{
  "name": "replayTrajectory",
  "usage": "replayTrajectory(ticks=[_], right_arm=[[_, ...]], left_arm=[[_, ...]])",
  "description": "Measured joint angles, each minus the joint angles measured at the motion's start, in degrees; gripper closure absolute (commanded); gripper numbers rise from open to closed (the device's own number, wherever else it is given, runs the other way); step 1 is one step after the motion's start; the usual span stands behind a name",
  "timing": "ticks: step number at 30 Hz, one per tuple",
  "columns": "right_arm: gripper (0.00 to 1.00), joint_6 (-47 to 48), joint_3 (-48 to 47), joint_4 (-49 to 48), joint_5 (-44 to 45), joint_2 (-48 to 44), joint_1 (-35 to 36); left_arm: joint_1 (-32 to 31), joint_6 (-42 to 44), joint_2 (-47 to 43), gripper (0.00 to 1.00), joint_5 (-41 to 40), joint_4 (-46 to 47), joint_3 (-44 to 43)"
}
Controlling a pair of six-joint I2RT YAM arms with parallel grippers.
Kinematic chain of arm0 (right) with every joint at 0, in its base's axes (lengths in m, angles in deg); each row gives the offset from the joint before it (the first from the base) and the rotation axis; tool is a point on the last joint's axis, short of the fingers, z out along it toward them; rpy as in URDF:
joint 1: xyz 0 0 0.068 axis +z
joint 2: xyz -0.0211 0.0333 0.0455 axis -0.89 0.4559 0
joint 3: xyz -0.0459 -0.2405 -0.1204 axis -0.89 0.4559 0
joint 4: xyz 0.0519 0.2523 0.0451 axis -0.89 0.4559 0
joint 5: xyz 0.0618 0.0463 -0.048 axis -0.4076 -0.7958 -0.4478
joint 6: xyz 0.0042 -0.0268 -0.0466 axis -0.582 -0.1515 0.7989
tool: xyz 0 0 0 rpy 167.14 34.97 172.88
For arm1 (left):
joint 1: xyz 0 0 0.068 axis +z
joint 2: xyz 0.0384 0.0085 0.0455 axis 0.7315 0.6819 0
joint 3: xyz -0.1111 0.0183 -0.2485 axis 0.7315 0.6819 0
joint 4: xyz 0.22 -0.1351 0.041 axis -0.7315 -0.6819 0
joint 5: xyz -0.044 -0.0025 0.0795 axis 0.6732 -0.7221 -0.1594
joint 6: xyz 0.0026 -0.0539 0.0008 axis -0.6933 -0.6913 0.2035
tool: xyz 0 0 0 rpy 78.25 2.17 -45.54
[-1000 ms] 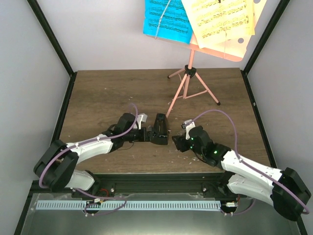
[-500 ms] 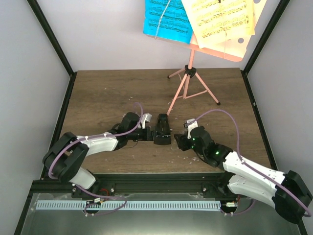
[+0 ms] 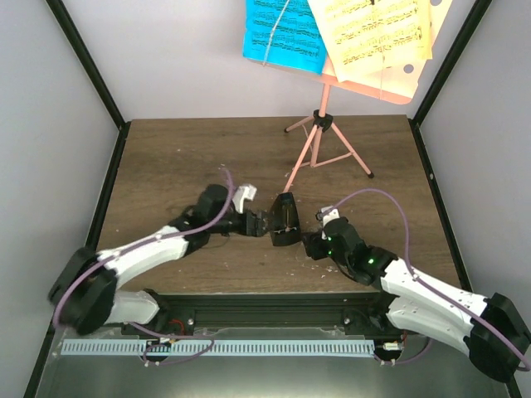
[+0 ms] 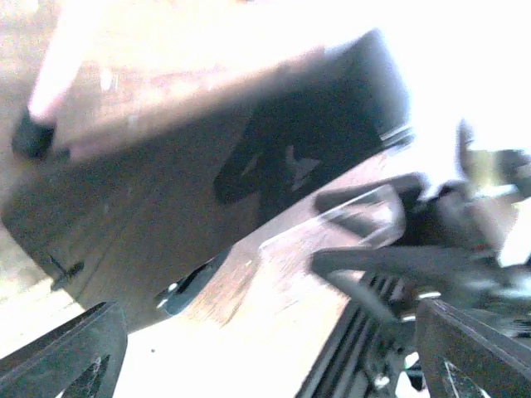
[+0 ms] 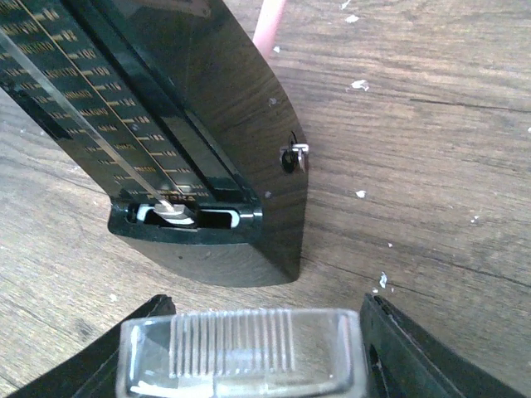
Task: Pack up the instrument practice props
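The black pyramid metronome (image 3: 284,220) stands tilted at mid-table, its scale and pendulum bare (image 5: 191,108). My left gripper (image 3: 260,222) is just off its left side, jaws wide. In the left wrist view its dark body (image 4: 207,191) lies just beyond that gripper (image 4: 265,311), with bright table between the fingers. My right gripper (image 3: 313,243) sits to its right, shut (image 5: 249,348) on a clear ribbed cover (image 5: 241,348). Behind, the pink music stand (image 3: 319,137) carries a blue sheet (image 3: 282,33) and yellow sheets (image 3: 373,33).
Grey walls and black frame posts (image 3: 91,75) box in the wooden table (image 3: 182,157). A thin stand leg (image 3: 294,170) reaches down close behind the metronome. White flecks (image 5: 361,84) lie scattered on the wood. A black rail (image 3: 265,311) runs along the near edge.
The left gripper and the metronome have shifted right together, and the metronome now leans. The right gripper has drawn slightly right with the clear cover.
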Motion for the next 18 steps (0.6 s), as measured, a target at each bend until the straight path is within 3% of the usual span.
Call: replayTrajectory(ticks=[5,10,13,18], right_arm=[[0.5,0.0,-0.2,1.4,0.3,0.6,0.0],[0.49,-1.3,-1.0,2.7,3.7,-0.5,3.1],[0.49,-3.5,-2.8,4.7,8.2,-0.7,8.7],[0.49,-7.3,-8.1,7.5,16.9,0.5,17.0]], left_arm=[[7.2,9.1,-14.4,0.0,-0.6,-18.4,-12.1],[21.2,16.0,-17.0,0.0,3.6,-32.1,-24.0],[27.8,17.1,-17.0,0.01,4.1,-36.9,-25.0],[29.9,19.6,-18.3,0.01,-2.0,-41.2,-23.0]])
